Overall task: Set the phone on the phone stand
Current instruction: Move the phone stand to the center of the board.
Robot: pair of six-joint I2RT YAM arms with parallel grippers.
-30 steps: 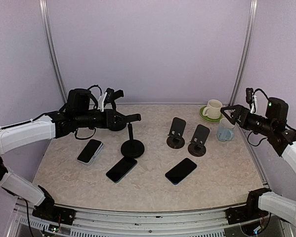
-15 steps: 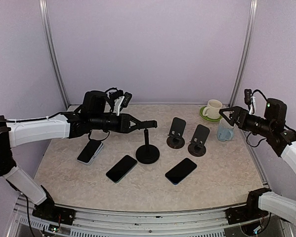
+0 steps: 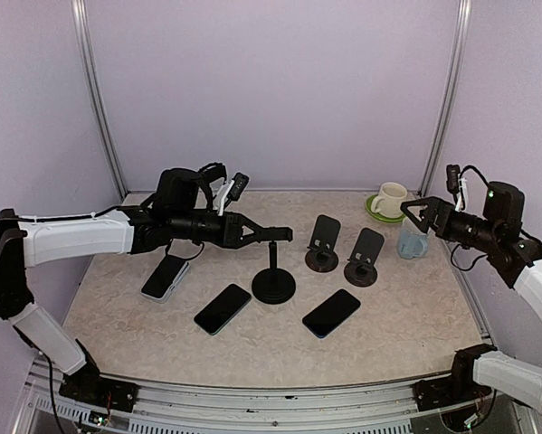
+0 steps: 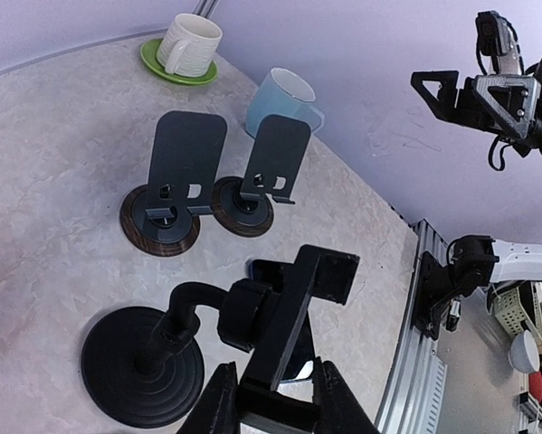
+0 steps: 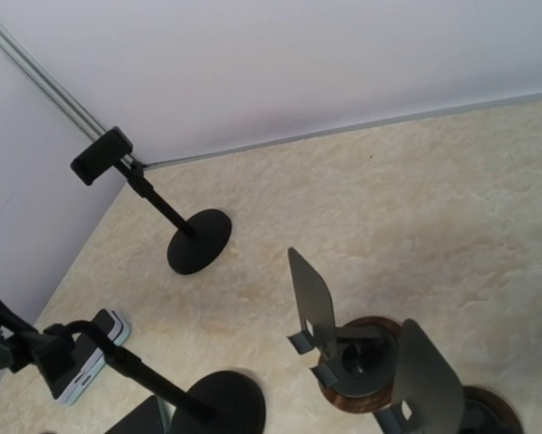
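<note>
My left gripper is shut on the clamp head of a black phone stand, whose round base sits near the table's middle. Three phones lie flat in front: a white-cased phone on the left, a black phone beside the base, and another black phone further right, partly hidden behind the stand head in the left wrist view. My right gripper hangs open and empty at the far right, above the blue cup; its fingers do not show in its own wrist view.
Two plate stands on wooden bases stand right of centre. A blue cup and a white mug on a green saucer sit at the back right. Another black pole stand stands at the back left corner.
My left gripper has carried the black stand to the right, from beside the white-cased phone towards the table's middle. The right arm has barely moved.
</note>
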